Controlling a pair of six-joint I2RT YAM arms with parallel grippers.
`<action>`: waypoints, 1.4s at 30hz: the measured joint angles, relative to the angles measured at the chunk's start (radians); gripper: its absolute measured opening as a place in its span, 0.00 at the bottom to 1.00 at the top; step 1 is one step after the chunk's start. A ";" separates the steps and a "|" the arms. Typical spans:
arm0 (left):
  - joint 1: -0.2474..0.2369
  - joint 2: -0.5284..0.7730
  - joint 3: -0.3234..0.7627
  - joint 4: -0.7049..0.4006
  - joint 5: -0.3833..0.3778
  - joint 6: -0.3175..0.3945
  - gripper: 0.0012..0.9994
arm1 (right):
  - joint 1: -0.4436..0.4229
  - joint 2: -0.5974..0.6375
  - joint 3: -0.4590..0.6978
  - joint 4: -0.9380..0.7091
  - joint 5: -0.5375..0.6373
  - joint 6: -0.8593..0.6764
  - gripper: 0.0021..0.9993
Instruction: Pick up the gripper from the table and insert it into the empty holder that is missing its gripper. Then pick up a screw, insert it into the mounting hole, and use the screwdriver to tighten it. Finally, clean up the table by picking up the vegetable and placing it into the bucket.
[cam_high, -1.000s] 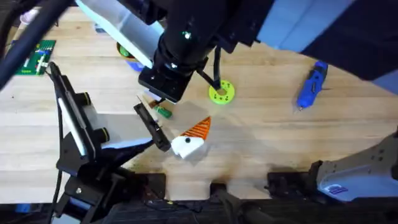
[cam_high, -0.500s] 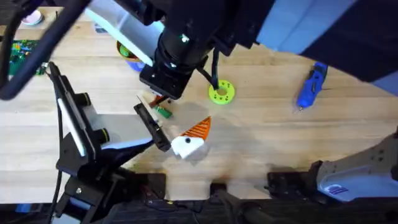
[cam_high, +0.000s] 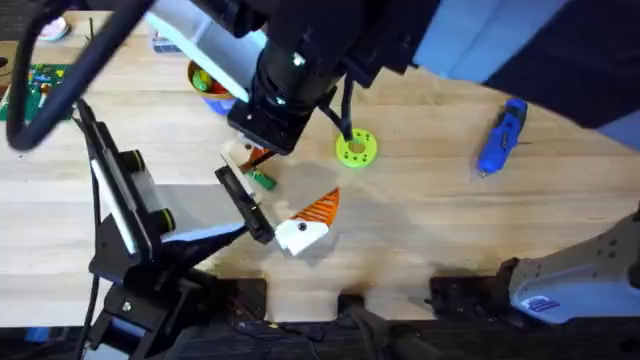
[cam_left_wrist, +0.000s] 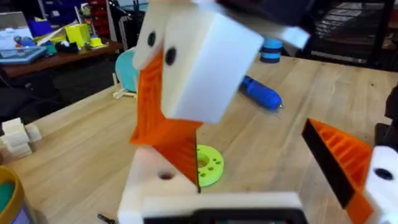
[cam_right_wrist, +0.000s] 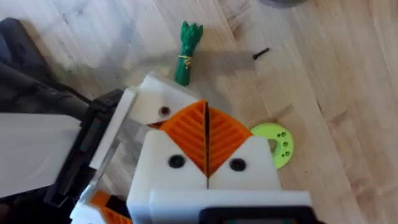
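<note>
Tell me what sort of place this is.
Probably a robotics lab or workshop. A circuit board and a screwdriver lie on the wooden table, and the left wrist view shows a cluttered workbench behind it.

A robotics lab: a wooden workbench (cam_high: 420, 220), a green circuit board (cam_high: 40, 85), cluttered work tables (cam_left_wrist: 56, 50) behind.

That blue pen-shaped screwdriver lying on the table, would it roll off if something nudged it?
Probably a little. The screwdriver has a rounded, pen-like body and lies flat on the bare wooden table, so a sideways push might roll it. It looks like rigid plastic, so it should stay stiff when lifted. Its smooth casing could slip in a loose grasp.
</note>
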 joint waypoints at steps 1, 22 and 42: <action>0.000 0.000 0.000 0.001 0.003 0.001 0.99 | -0.007 -0.001 0.000 0.000 0.003 0.005 0.00; 0.000 -0.002 0.000 0.009 -0.151 0.026 0.99 | -0.322 -0.179 0.000 -0.038 0.038 0.090 0.92; 0.000 -0.002 0.000 0.028 -0.655 0.132 0.99 | -0.412 -0.074 0.000 -0.046 -0.002 0.120 0.93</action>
